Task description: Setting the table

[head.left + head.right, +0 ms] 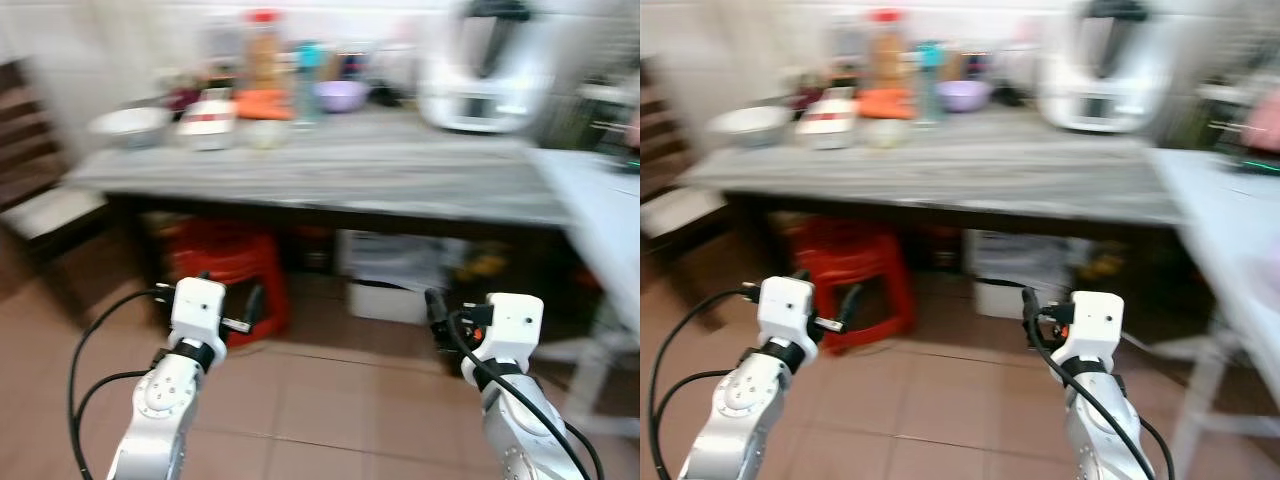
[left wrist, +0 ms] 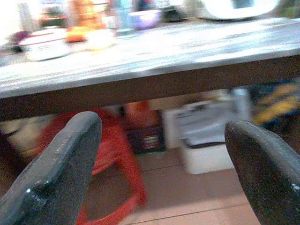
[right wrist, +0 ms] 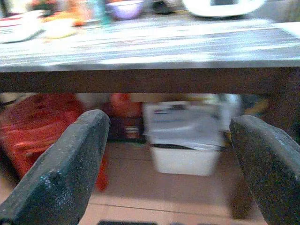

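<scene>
Presently both grippers, left gripper [image 2: 159,168] and right gripper [image 3: 168,164], are held level with fingers apart, holding nothing, in front of the grey table [image 1: 400,175]; a white bowl [image 1: 128,122] rests on its far left end.

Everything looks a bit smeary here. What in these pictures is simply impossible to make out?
- Bottles and jars at the back of the table: head views, motion blur hides labels and contents.
- White appliance: top cut off by the frame edge.
- Items under the table beside the red stool and white bin: shadowed, blurred.
- Left gripper and right gripper: open, empty; finger bases cut off in the wrist views.
</scene>
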You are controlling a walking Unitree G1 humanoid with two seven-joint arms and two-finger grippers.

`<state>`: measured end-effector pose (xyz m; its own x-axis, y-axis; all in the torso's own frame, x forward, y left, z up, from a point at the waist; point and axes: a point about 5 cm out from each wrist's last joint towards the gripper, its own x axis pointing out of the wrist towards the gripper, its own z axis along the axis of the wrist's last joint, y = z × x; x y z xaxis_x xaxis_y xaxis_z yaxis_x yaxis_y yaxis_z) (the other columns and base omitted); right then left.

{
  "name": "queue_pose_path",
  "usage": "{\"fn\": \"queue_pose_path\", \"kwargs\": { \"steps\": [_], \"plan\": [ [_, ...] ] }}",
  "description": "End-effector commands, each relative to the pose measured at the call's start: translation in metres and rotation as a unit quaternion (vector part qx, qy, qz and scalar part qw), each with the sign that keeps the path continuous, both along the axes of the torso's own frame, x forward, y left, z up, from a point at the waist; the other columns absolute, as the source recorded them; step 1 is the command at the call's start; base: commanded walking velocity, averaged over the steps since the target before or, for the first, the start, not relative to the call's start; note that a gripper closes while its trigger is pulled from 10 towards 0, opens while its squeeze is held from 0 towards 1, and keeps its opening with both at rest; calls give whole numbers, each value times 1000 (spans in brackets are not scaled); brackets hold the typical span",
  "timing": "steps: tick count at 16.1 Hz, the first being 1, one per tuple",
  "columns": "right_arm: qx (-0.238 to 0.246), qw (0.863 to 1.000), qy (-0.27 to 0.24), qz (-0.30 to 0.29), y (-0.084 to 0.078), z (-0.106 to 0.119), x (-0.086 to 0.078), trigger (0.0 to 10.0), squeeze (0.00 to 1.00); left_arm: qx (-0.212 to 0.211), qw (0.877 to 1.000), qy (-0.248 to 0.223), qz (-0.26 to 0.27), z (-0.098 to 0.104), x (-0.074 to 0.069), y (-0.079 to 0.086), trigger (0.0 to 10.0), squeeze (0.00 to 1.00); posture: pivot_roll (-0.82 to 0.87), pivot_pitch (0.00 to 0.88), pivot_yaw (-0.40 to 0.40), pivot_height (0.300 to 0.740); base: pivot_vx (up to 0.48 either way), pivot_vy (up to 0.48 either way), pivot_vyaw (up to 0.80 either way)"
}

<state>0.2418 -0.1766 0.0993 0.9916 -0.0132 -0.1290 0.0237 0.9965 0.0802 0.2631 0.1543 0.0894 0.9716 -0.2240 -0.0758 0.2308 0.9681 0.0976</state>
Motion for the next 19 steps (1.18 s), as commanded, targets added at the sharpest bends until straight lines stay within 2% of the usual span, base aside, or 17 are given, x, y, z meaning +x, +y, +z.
{"fn": "queue_pose_path", "kwargs": {
  "steps": [1, 6, 7, 12, 13, 19],
  "plan": [
    [2, 1000, -6, -2, 0, 4, 2, 10000, 0, 9, 1000, -5, 0, 3, 1, 1, 10000, 0, -18, 0, 0, 740, 0, 0, 0],
    [2, 1000, -7, -7, -1, 4, 2, 10000, 0, 12, 999, -29, -26, 13, 4, -4, 10000, 0, -20, 0, 3, 740, 0, 0, 0],
    [2, 1000, -8, -8, -1, 4, 3, 10000, 0, -2, 999, -28, -35, 14, 4, -4, 10000, 0, -20, 0, 9, 740, 0, -289, 0],
    [6, 1000, -10, -12, 0, 3, 3, 10000, 0, 6, 999, -31, -36, 16, 5, -2, 10000, 0, -12, 0, 20, 740, 103, -374, 0],
    [6, 1000, -10, -12, 1, 3, 4, 10000, 0, -7, 999, -31, -35, 17, 6, -2, 10000, 0, -12, 0, 20, 740, 0, 0, 0],
    [4, 1000, -14, -2, 4, 4, 9, 10000, 0, -5, 999, -29, -37, 14, 4, -3, 10000, 0, -5, 0, 15, 740, 0, 0, 0]
  ]
}}
